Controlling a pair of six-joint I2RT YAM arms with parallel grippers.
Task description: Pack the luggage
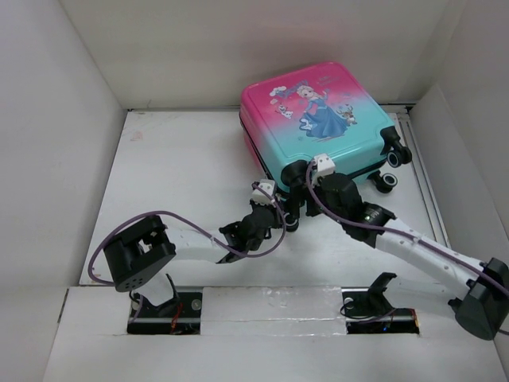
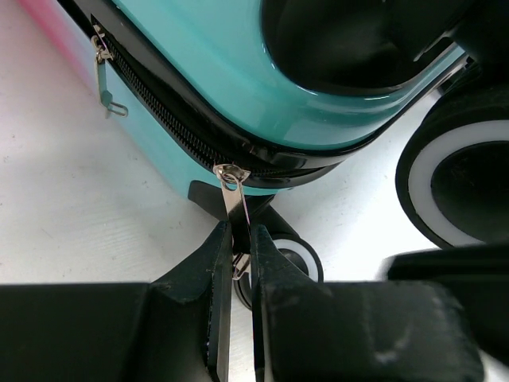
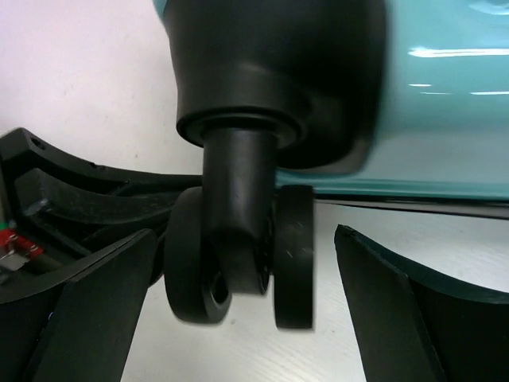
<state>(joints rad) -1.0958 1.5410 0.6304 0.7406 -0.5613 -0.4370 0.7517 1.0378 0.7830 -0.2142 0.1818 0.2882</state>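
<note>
Top external view: the white worktop [image 1: 183, 159] carries the luggage [image 1: 318, 119] at its far right part, lying flat and shut, princess print up, pink at the far-left end and teal at the near end, where the black wheels are. Both arms reach to that near edge, the left claw [image 1: 266, 197] at the near-left corner and the right claw [image 1: 316, 169] just beside it on the right.

Right wrist view: the right claw [image 3: 238, 255] is spread wide, its fingers [image 3: 382, 302] standing either side of a black twin wheel [image 3: 293, 255] under the teal shell. A gap shows between the wheel and the right-hand finger.

Left wrist view: the left claw [image 2: 241, 231] is pressed together, pinching the metal zipper pull [image 2: 232, 191] that hangs from the black zipper [image 2: 159, 119] at the corner. A second pull [image 2: 103, 76] hangs free farther along the zipper.
</note>
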